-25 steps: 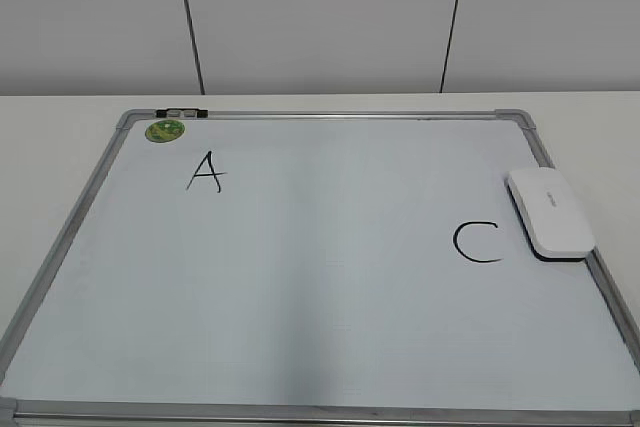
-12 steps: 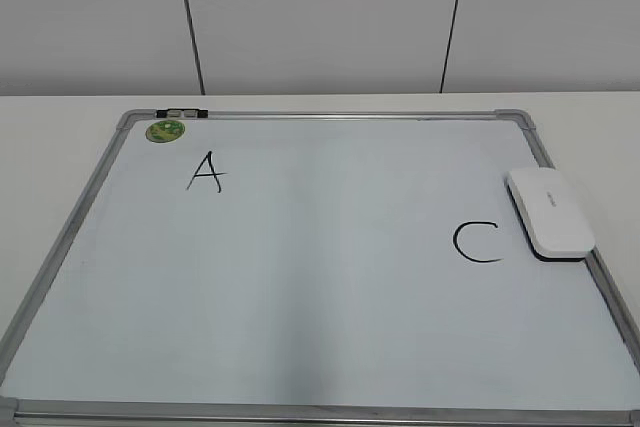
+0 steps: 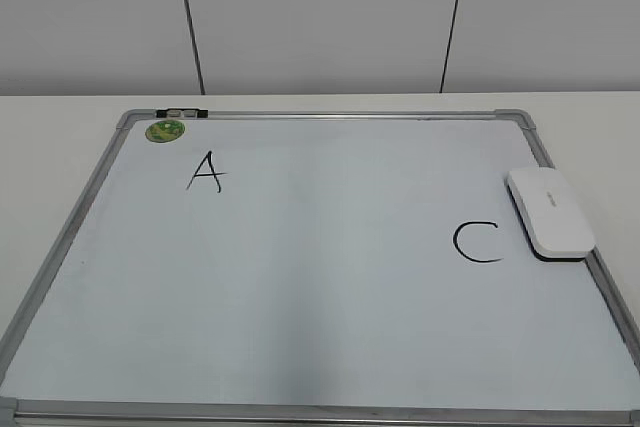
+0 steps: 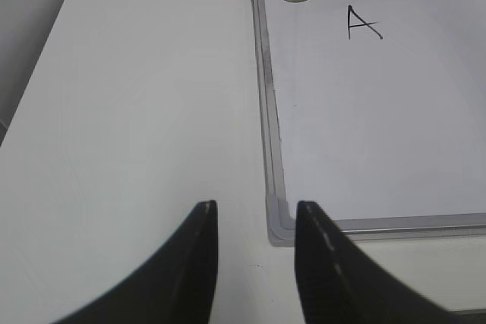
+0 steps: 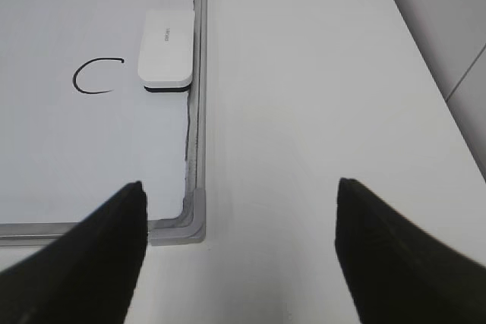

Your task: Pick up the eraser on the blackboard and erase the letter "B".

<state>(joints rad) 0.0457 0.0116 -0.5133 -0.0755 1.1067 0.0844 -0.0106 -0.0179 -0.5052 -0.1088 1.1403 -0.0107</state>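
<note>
The blackboard (image 3: 330, 287) is a white board in a grey frame, lying flat on the table. The eraser (image 3: 550, 212) is a white block that rests on the board's right edge, right of the "C" (image 3: 477, 242). An "A" (image 3: 205, 172) is at the upper left. No letter "B" shows on the board in any view. My left gripper (image 4: 256, 214) is open and empty over the table, beside the board's near left corner (image 4: 279, 225). My right gripper (image 5: 241, 191) is wide open and empty near the board's near right corner (image 5: 194, 218), with the eraser (image 5: 165, 47) well ahead of it. Neither gripper shows in the exterior view.
A small round green magnet (image 3: 165, 130) sits at the board's top left corner, next to a black and silver clip (image 3: 181, 111) on the frame. A white table (image 4: 137, 111) surrounds the board. A grey panelled wall (image 3: 320, 17) stands behind.
</note>
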